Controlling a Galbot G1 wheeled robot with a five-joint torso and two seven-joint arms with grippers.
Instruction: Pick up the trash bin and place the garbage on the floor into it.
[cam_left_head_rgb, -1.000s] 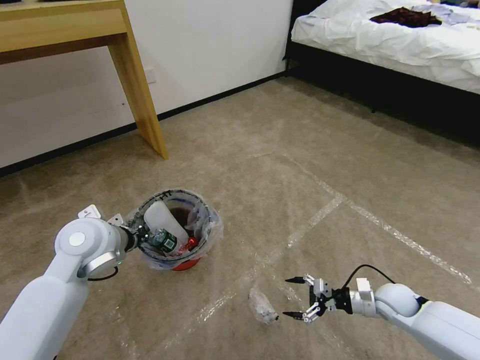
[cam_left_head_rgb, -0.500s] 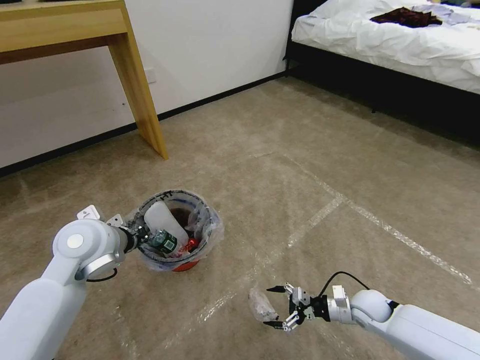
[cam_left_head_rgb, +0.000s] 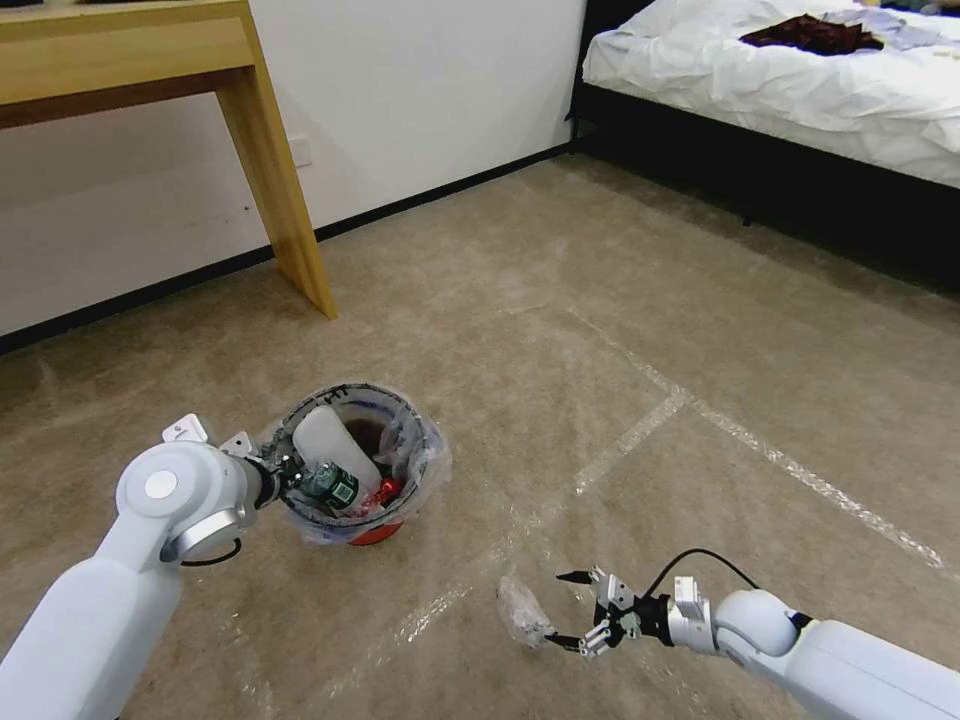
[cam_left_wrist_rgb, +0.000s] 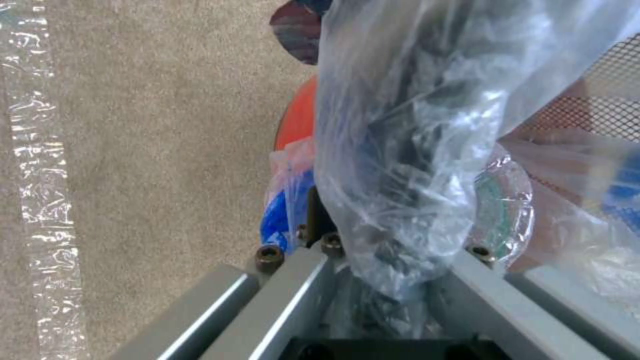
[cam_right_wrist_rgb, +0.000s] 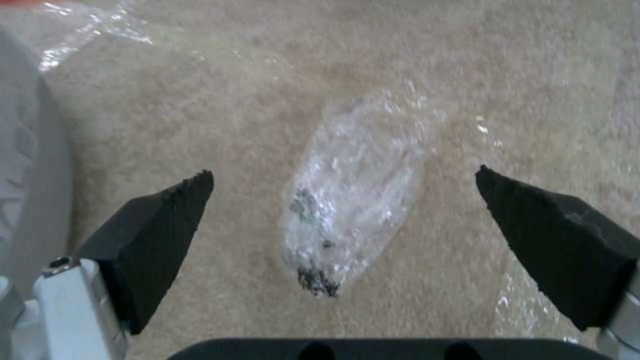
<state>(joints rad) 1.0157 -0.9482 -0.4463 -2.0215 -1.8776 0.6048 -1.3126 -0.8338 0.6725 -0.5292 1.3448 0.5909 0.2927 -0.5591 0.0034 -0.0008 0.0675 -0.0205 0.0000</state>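
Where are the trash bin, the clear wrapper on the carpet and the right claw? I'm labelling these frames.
trash bin (cam_left_head_rgb: 375, 530): head view, red base below the bag.
clear wrapper (cam_right_wrist_rgb: 353, 192): right wrist view, middle of the crinkled plastic.
right claw (cam_left_head_rgb: 566, 608): head view, midway between its open fingertips, beside the wrapper.

The floor (cam_left_head_rgb: 560, 300) is matt, short-piled carpet crossed by glossy clear tape strips (cam_left_head_rgb: 640, 425). The trash bin (cam_left_head_rgb: 372, 530) is smooth red plastic, lined with a crinkly clear bag (cam_left_wrist_rgb: 400, 150). At lower centre lies a crumpled, shiny clear wrapper (cam_right_wrist_rgb: 353, 195). Upper left, the table leg (cam_left_head_rgb: 275, 190) is pale smooth wood.
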